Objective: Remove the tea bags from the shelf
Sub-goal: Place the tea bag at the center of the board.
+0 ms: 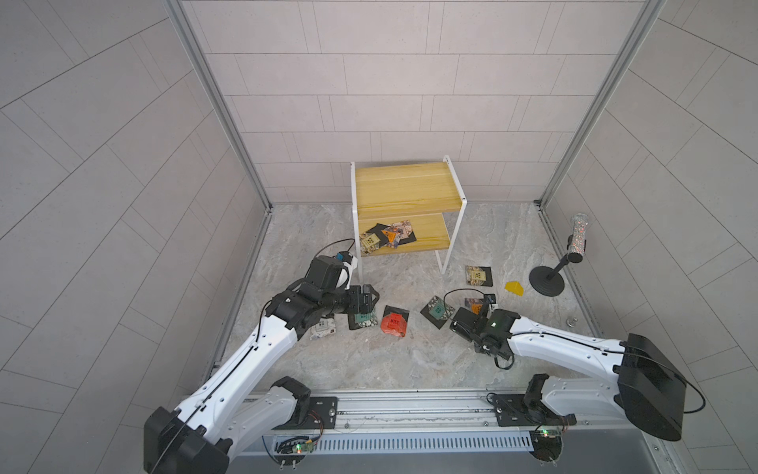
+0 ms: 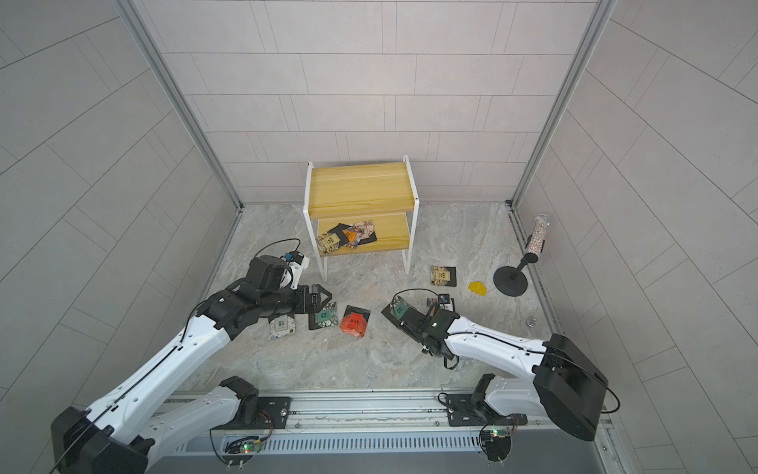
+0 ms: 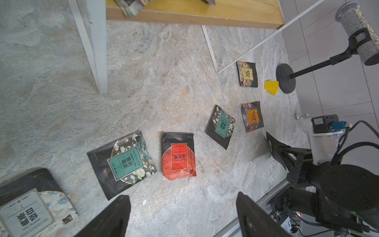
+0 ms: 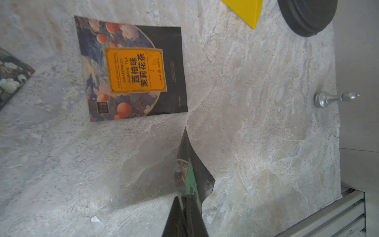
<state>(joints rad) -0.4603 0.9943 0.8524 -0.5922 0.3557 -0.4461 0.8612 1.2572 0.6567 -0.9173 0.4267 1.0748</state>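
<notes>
Roughly past halfway, going by the layout: six tea bags [image 1: 394,322] spread flat on the table [image 1: 369,361] in front of the shelf [image 1: 410,184], with a small overlapping pile [image 1: 387,237] left on its lower board, toward the left front corner and partly over the front edge. Nothing on the top board.

Looks like a set-down step on the right. Right gripper [image 4: 185,202] pinched shut on the edge of a green-labelled tea bag [image 4: 194,174], held on edge just above bare table in the right half, beside an orange-labelled one [image 4: 131,69]. Calls for opening the jaws and letting it drop flat, clear of its neighbours.

Left gripper [image 3: 183,200] spread wide and empty, hovering well above the table near the shelf's left front leg [image 3: 98,51], over a teal-labelled tea bag [image 3: 123,164] already down. Next for this side, probably: reaching in under the top board. Pile up and beyond the open fingers, near but not touching, closest corner hanging off the board edge. Worth pinching one edge only, so as not to drag the whole heap.
</notes>
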